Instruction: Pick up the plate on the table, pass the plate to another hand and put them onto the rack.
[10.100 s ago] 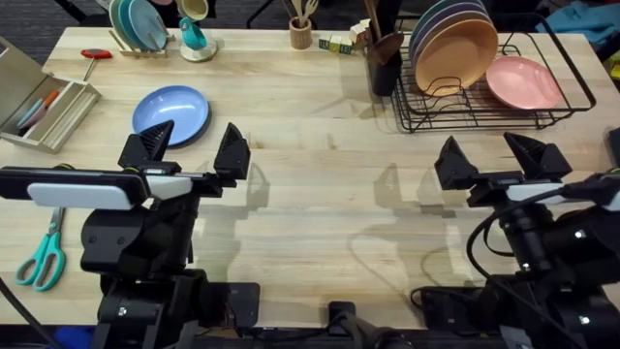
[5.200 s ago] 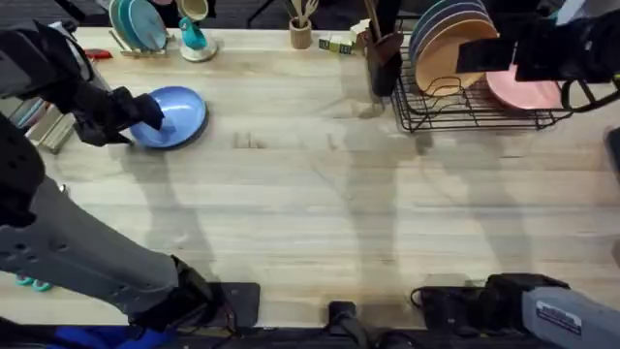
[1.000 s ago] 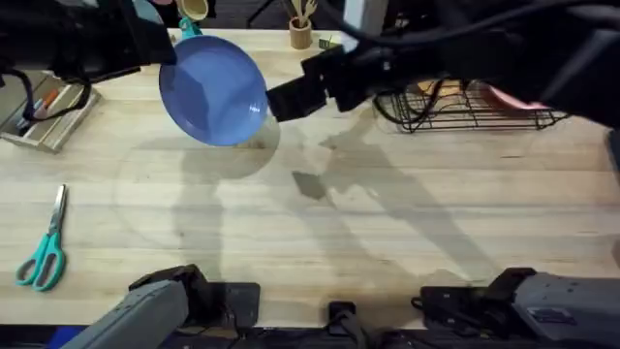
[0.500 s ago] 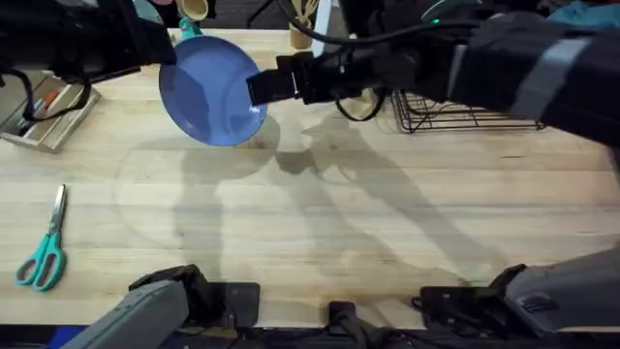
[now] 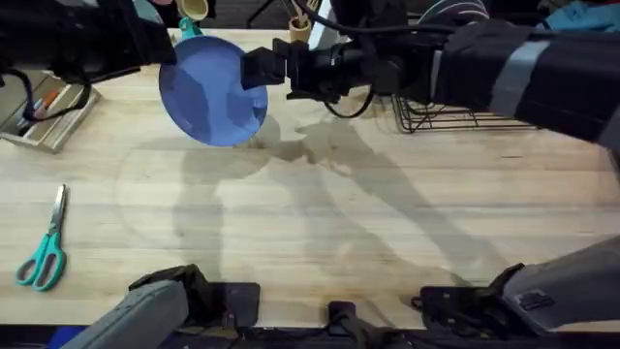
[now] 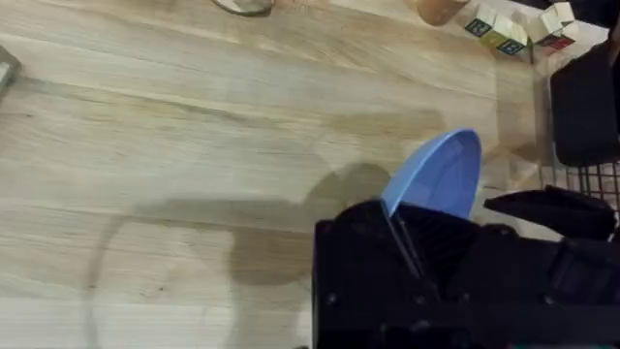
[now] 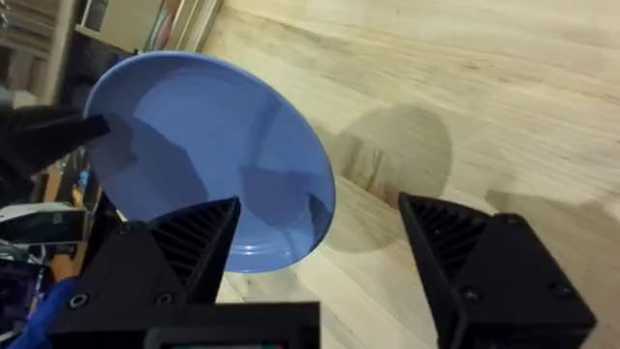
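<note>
Right end effector (image 5: 254, 70) now sits at the plate's (image 5: 212, 92) near rim, fingers spread, one either side of the edge in the right wrist view (image 7: 320, 281). Half a second back it was already at the rim; a second back it was well clear, off to the plate's side. So it has closed the gap, not the fingers.

Left end effector (image 6: 407, 233) is clenched on the plate's far edge; the left wrist view shows the blue rim rising edge-on out of its black fingers. Plate hangs tilted, in the air above the table (image 5: 320, 223), its shadow on the wood below. Its position matches the last second: the left arm holds station while the right comes in.

Rack (image 5: 465, 111) stands near the table's far right, mostly behind the right arm. Scissors (image 5: 41, 254) lie at the near left, out of the way.

Judgement: handover stage, pick-up done. Next call is for the right fingers to shut on the rim before the left lets go. Risk is a glossy plate slipping if release comes early.
</note>
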You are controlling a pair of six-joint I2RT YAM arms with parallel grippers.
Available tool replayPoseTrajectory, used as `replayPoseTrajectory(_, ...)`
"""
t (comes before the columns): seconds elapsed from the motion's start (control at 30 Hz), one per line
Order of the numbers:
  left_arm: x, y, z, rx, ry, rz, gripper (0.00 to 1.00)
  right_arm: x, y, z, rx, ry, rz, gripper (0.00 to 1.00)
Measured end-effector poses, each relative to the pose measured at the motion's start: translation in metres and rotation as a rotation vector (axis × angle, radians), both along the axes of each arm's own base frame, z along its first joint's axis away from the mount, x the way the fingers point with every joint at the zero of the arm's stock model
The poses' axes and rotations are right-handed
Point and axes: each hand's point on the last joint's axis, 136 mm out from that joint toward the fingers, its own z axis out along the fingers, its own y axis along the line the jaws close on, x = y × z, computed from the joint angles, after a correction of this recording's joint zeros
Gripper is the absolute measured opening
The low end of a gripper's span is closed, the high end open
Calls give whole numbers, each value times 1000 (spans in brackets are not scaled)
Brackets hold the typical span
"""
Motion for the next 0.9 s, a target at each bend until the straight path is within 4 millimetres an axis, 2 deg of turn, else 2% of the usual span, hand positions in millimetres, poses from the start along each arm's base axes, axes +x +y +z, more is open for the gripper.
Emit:
replayPoseTrajectory(0.4, 0, 0, 0, 0, 0, 0, 41, -6, 12, -30, -26, 82, -17, 984)
replayPoseTrajectory(0.47, 0, 0, 0, 0, 0, 0, 41, -6, 13, -30, -30, 77, -22, 914)
replayPoseTrajectory(0.53, 0, 0, 0, 0, 0, 0, 41, -6, 14, -30, -34, 76, -28, 789)
replayPoseTrajectory(0.77, 0, 0, 0, 0, 0, 0, 41, -5, 13, -31, -38, 76, -43, 474)
replayPoseTrajectory(0.9, 0, 0, 0, 0, 0, 0, 41, -4, 13, -31, -38, 75, -44, 401)
